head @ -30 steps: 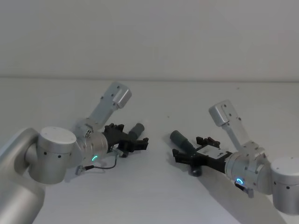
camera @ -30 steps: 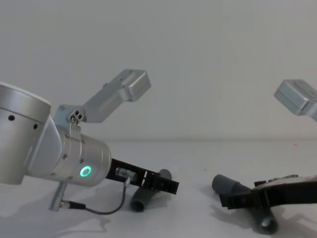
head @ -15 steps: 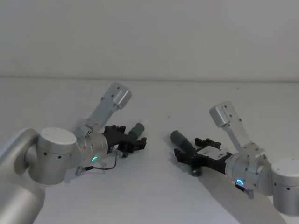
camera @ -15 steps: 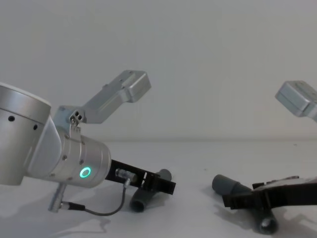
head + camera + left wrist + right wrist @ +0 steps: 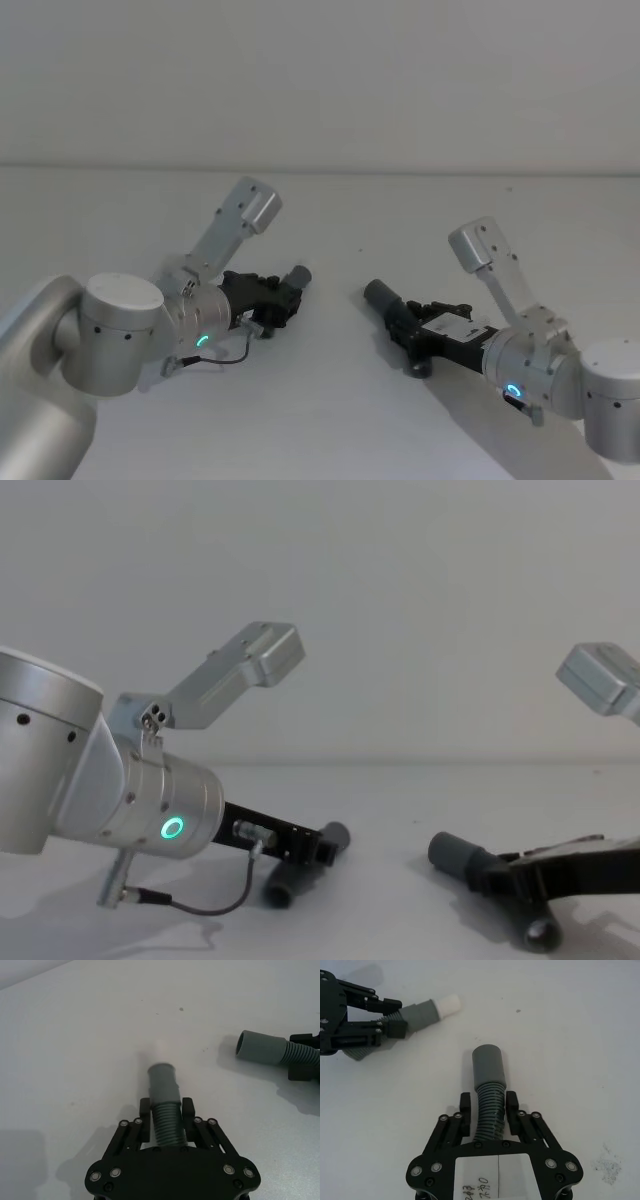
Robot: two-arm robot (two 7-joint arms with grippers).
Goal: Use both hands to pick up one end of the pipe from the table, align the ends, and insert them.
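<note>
White table (image 5: 330, 420), plain grey wall (image 5: 320, 80) across upper half of head view. Left gripper (image 5: 166, 1110) fingers were clamped on ribbed middle of left pipe piece (image 5: 161, 1077), centre-left. Right gripper (image 5: 487, 1105) was still closing around right pipe piece (image 5: 488, 1067), centre-right. Cuffs pointed toward each other, apart.

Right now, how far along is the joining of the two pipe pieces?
Grasping looks nearly done: the left hand is shut on the ribbed middle of the white-tipped piece, the right hand still closing around the socket piece. Both pieces seem to rest on the table, ends well apart. Lifting, aligning and inserting remain.
</note>
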